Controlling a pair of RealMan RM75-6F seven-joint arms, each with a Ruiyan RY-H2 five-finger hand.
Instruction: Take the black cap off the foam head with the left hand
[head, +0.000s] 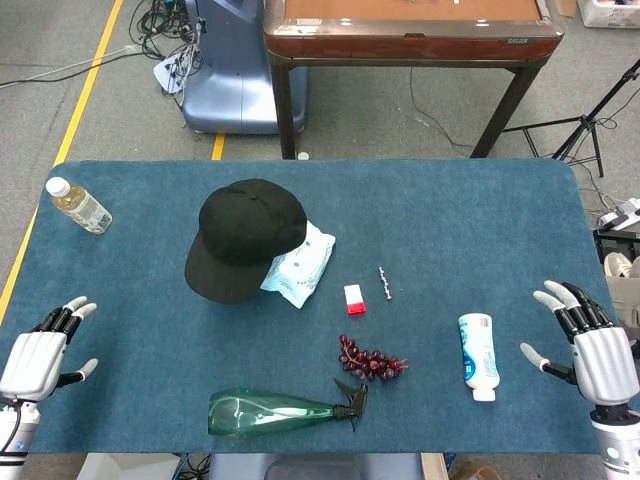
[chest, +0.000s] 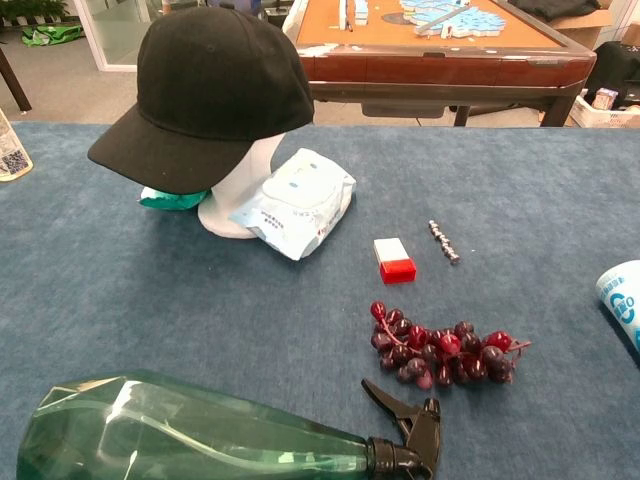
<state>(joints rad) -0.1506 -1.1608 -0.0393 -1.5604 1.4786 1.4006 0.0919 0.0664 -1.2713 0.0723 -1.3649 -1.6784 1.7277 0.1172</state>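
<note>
Here my left hand (head: 38, 352) rests spread and empty at the bench's (head: 480, 230) eight o'clock corner, right hand (head: 590, 345) likewise spread at four o'clock, while the black cap (head: 243, 238) sits on the foam head (chest: 243, 185) toward eleven o'clock.

Matt black cloth cap (chest: 215, 85), smooth white foam head (chest: 243, 190), glossy green plastic spray bottle (chest: 190, 435), napped blue table cloth (chest: 120, 290)

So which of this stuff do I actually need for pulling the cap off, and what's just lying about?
For the job:
black cap
foam head under it
left hand, open, at the table's near-left edge

Lying about:
wipes pack
water bottle
green spray bottle
grapes
red-and-white box
small chain
white tube
right hand, open
</note>
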